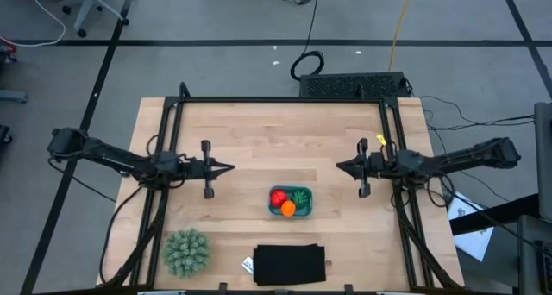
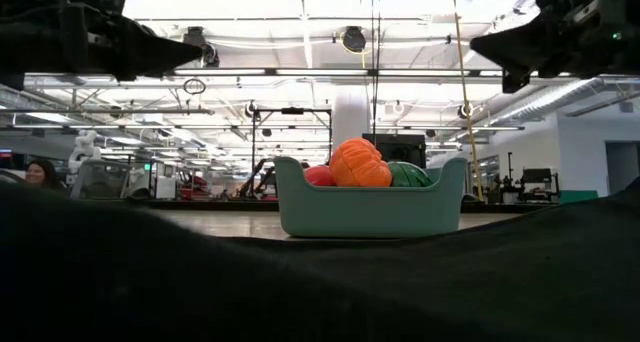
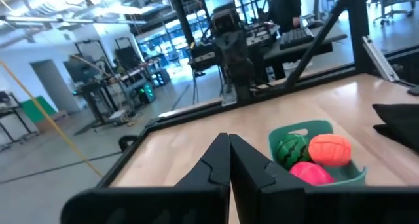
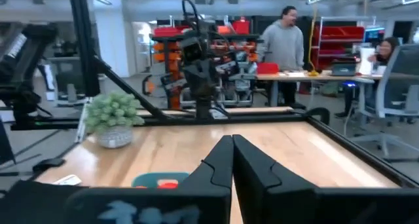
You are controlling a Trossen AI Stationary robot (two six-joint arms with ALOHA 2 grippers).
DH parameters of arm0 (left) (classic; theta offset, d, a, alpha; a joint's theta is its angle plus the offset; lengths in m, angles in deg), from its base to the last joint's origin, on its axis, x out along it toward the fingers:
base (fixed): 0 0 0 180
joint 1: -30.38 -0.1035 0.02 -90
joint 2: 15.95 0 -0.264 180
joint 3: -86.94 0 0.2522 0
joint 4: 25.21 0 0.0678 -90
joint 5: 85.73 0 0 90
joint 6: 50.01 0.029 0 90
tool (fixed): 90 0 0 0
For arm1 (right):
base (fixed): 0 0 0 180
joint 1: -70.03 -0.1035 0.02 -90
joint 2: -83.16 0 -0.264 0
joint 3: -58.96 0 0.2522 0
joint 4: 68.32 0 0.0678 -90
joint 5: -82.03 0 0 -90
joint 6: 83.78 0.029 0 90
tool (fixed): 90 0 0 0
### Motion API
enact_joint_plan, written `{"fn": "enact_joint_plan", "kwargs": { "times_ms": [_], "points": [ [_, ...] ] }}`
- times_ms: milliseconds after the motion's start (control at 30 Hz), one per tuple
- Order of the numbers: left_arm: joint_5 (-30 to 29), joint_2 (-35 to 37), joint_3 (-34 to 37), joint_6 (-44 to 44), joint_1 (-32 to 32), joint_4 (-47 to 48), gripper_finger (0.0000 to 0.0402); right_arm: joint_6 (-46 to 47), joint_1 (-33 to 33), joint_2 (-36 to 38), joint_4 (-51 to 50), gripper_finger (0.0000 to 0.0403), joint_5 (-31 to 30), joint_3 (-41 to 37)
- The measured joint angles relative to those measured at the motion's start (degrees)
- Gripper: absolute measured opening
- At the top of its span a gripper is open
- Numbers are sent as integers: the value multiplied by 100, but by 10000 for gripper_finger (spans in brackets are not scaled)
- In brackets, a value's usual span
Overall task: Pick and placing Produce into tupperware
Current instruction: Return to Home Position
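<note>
On the table (image 1: 259, 131), the teal tub (image 2: 370, 210) lies long axis side to side, holding the produce (image 1: 286, 203); left jaws and right jaws are closed, empty.

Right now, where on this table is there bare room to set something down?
Free: the far strip of the table beyond the left gripper and right gripper; the gap between them; the wood right of the tub. Crowded: the near edge, spiky ball beside black flat object.

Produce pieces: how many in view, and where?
3, all in the teal tub: red piece, green striped piece beside it, orange piece next to both. None visible elsewhere; nothing seems hidden. Left gripper and right gripper hang shut, apart from the tub.
</note>
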Motion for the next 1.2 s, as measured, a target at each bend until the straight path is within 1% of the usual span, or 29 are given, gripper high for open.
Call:
{"fn": "enact_joint_plan", "kwargs": {
  "times_ms": [133, 267, 333, 500, 600, 667, 767, 800, 867, 967, 1200],
  "points": [
    [-192, 302, 77, 193, 148, 5, 0, -167, -335, 176, -43, 0, -410, 0],
    [-206, 724, 88, 392, 190, 196, 0, -324, -576, 444, -139, 0, -456, 0],
    [-208, 990, 86, 470, 190, 447, 0, -361, -655, 612, -225, 0, -466, 0],
    [-318, 1959, 88, 471, 192, 1385, 0, -431, -878, 1009, -602, 0, -755, 0],
    [-318, 2599, 88, 330, 192, 2018, 0, -484, -1014, 1162, -651, 0, -906, 0],
    [-319, 2959, 77, 153, 192, 2543, 0, -536, -1097, 1225, -653, 0, -944, 0],
    [-328, 3333, -29, -107, 193, 3649, 0, -616, -1213, 1313, -792, 0, -1124, 0],
    [-325, 3423, -67, -177, 197, 3878, 0, -627, -1247, 1358, -868, 0, -1206, 0],
    [-311, 3555, -98, -202, 259, 3962, 0, -632, -1309, 1463, -969, 0, -1344, 0],
    [-138, 3691, -104, -39, 432, 3972, 0, -671, -1396, 1658, -1063, 0, -1344, 0],
    [-165, 3758, -104, 267, 774, 4049, 0, -821, -1574, 2158, -1393, 0, -1347, 0]
  ]
}}
